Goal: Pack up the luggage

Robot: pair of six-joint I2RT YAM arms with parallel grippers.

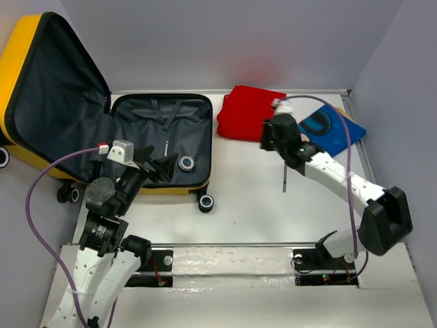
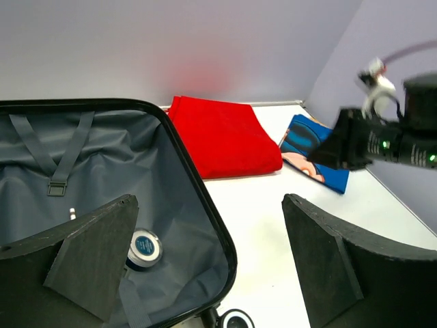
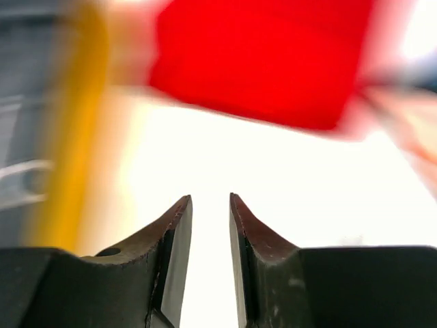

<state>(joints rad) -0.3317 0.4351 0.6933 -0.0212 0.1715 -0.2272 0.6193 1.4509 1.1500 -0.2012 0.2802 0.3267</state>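
Note:
The yellow luggage (image 1: pixel 17 65) lies open at the left, lid propped up, its dark grey lined base (image 1: pixel 147 119) flat on the table. It also shows in the left wrist view (image 2: pixel 198 179) and as a blurred yellow edge in the right wrist view (image 3: pixel 75 123). My left gripper (image 1: pixel 160 164) is open and empty above the base's near half. My right gripper (image 1: pixel 268 140) hovers just in front of the folded red cloth (image 1: pixel 247 113). Its jaws (image 3: pixel 210 197) stand a little apart with nothing between them.
A small round tin (image 1: pixel 186 163) with a blue label lies in the base (image 2: pixel 144 248). The blue printed cloth (image 1: pixel 334 126) lies right of the red cloth (image 2: pixel 222 137). A black wheel (image 1: pixel 205 202) sticks out at the base's near right corner. Walls enclose the table at the back and right.

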